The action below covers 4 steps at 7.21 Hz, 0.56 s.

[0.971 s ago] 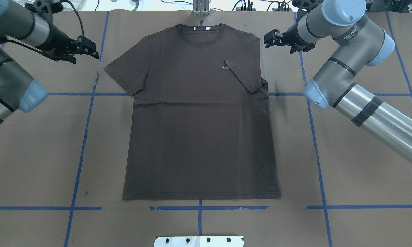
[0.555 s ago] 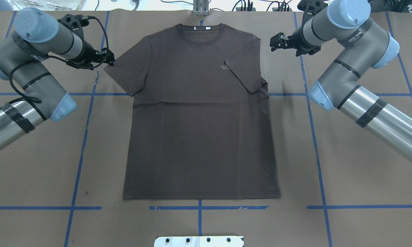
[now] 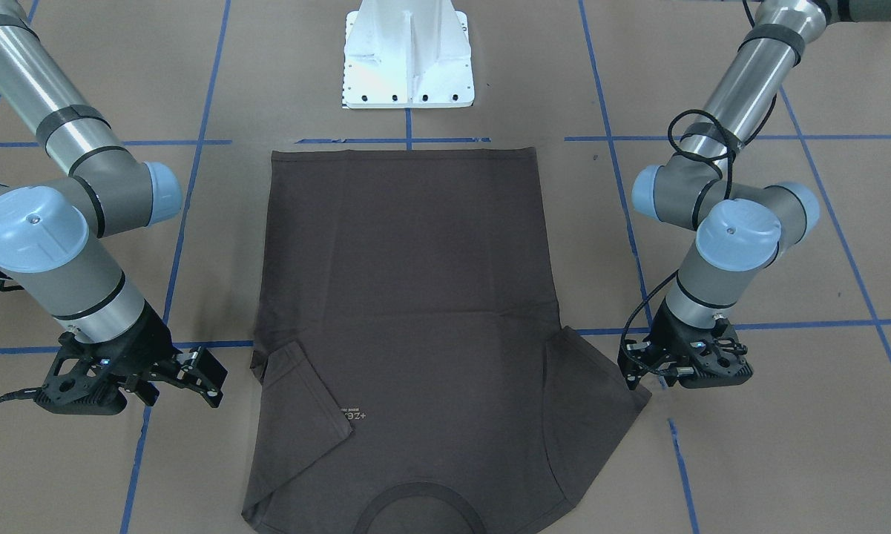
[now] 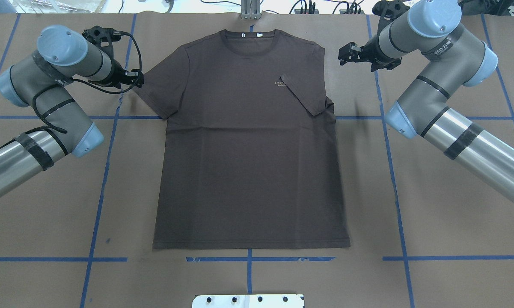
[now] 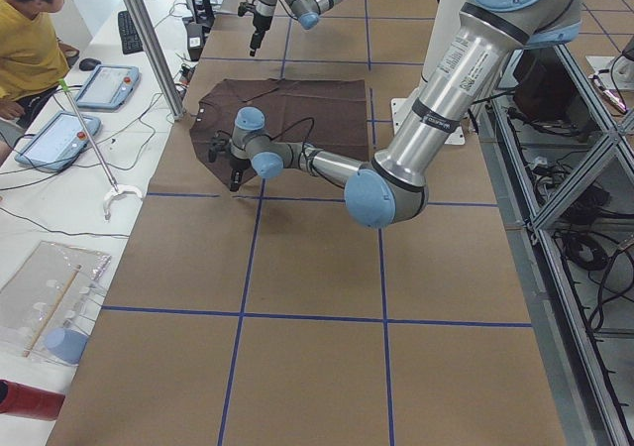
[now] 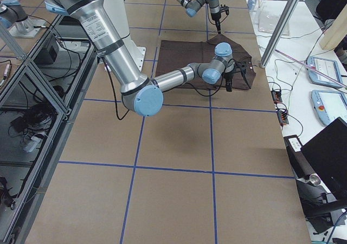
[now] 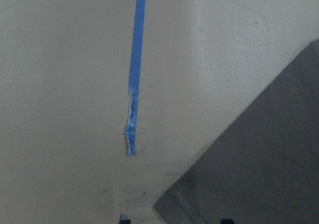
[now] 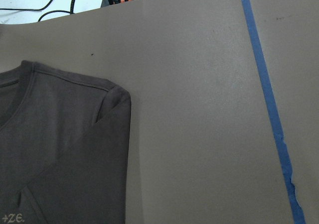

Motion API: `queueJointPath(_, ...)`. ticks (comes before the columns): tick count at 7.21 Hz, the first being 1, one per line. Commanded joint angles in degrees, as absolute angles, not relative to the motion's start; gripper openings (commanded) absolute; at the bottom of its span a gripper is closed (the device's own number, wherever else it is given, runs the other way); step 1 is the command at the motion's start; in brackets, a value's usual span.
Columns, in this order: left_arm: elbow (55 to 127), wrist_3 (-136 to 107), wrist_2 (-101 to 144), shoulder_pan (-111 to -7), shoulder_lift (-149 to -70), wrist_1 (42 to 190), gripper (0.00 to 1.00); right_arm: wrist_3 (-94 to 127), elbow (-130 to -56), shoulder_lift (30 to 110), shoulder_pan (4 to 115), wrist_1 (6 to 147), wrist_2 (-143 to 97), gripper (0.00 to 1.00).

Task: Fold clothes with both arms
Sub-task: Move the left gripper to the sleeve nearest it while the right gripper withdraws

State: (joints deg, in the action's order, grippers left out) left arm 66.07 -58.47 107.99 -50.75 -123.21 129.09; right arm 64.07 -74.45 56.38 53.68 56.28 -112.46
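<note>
The left gripper (image 4: pixel 138 78), jaws seemingly about two-thirds open, is reaching the T-shirt (image 4: pixel 248 162) sleeve at nine o'clock; next pinching it, while right gripper (image 4: pixel 346 53) is gaping wide

Bright, even overhead light (left wrist view blurred).

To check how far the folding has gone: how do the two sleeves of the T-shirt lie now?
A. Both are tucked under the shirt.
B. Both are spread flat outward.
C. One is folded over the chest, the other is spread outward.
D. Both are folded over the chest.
C: on the T-shirt, the right-arm-side sleeve lies folded over the chest by the lettering, while the other sleeve is spread outward.
</note>
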Motion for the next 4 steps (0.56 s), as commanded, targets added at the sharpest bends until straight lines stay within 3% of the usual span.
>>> queueJointPath(1, 62.6, -58.4, 107.9, -50.7, -123.7, 133.0, 0.60, 64.1, -74.4, 56.3, 53.5, 56.2, -111.9, 1.00)
queueJointPath(4, 62.4, -58.5, 107.9, -50.7, -125.5, 133.0, 0.52, 64.1, -74.3, 56.3, 53.5, 56.2, -111.7, 1.00)
